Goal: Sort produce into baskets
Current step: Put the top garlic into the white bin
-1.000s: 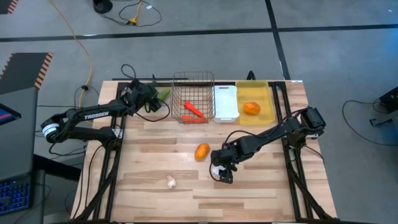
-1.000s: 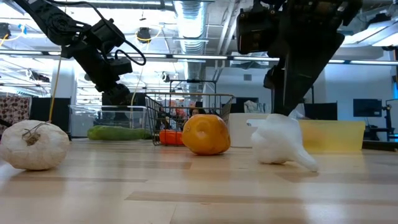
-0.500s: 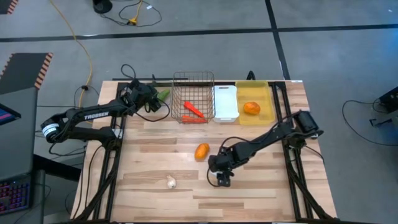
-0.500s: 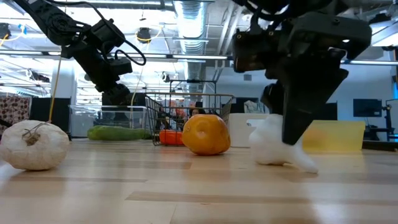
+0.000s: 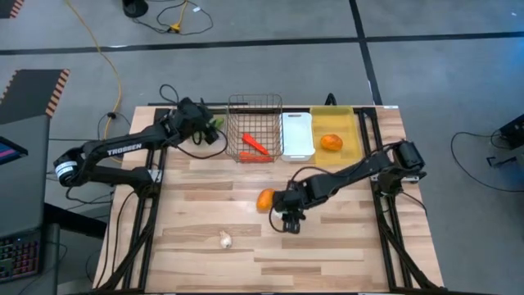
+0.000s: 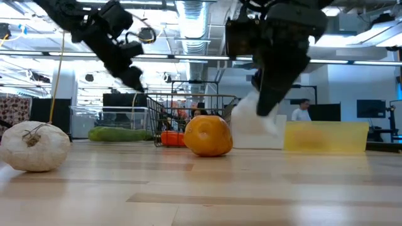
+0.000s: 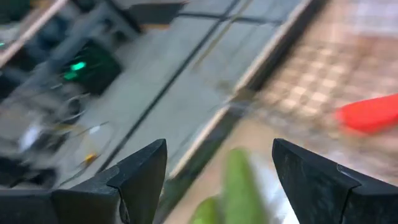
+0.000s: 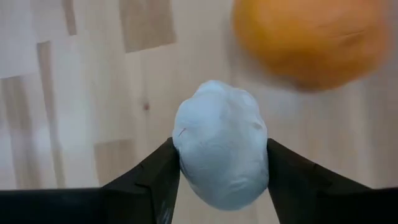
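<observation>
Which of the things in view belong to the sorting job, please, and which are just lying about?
Job: garlic bulb held by right gripper, loose garlic, oranges, carrots, cucumber, mesh basket, white bin, yellow bin.
Lying about: yellow cable on floor.

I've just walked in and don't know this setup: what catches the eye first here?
The right tool grips a white garlic bulb, lifted off the table beside a loose orange. Behind, carrots lie in the wire-mesh basket, another orange in the yellow bin.
</observation>
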